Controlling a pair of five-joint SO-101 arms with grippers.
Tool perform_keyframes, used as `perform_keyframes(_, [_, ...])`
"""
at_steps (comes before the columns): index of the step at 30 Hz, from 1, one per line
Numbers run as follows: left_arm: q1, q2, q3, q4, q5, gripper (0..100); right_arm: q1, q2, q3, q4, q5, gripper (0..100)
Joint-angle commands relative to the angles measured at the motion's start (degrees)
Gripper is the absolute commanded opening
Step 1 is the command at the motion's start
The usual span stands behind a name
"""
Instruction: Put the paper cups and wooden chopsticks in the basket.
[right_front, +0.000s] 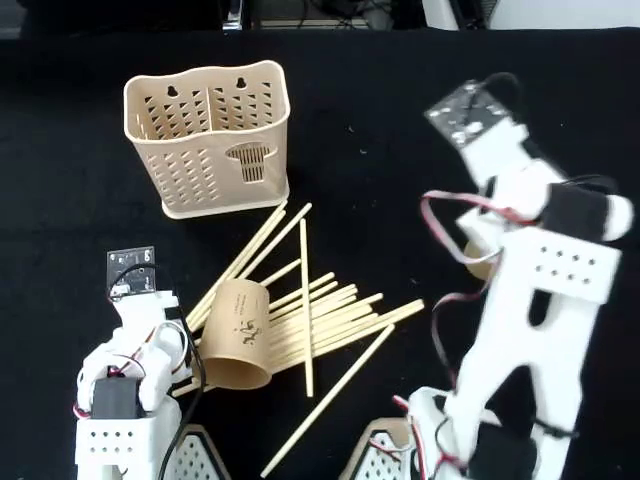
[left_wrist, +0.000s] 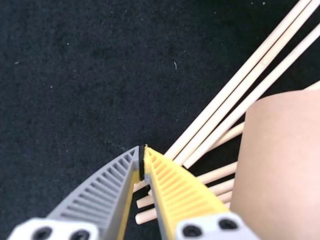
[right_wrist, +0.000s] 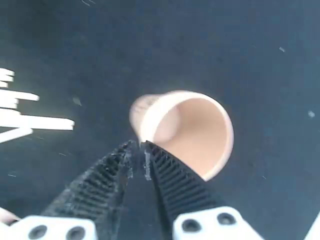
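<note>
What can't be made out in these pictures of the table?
High view: the plain paper cup is mostly hidden behind the right arm.
High view: the floor of the basket is hidden by its own walls.
Left wrist view: the printed paper cup is cut off by the picture's edge.

The high camera is fixed above and looks steeply down over the whole black table (right_front: 380, 120), with the arm bases nearest and the basket (right_front: 207, 140) farthest. The left wrist camera sits just behind the left gripper (left_wrist: 141, 150), looking down along it from close to the table. With the high view it shares the chopsticks (left_wrist: 240, 95) and the cup (left_wrist: 280, 165) lying on them. The right wrist camera, equally close behind the right gripper (right_wrist: 139, 146), faces a second cup (right_wrist: 192, 135).
</note>
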Motion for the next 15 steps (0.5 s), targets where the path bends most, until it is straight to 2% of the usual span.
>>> perform_keyframes(1, [0.3,-0.3,0.9,0.3,-0.1,3,-8.7,-6.9,3.8,0.7,-4.0,4.0])
perform_keyframes(4, [0.2,-0.3,0.9,0.3,-0.1,3,-16.9,-14.5,11.3,0.5,-5.6,5.7])
perform_keyframes(9, [0.2,-0.3,0.9,0.3,-0.1,3,-33.8,-25.3,27.6,-0.5,-10.6,21.0])
perform_keyframes(12, [0.2,-0.3,0.9,0.3,-0.1,3,-43.7,-29.3,35.5,-4.0,-15.6,21.5])
perform_keyframes(15, [0.2,-0.3,0.9,0.3,-0.1,3,-50.5,-31.2,40.6,-8.3,-20.9,21.7])
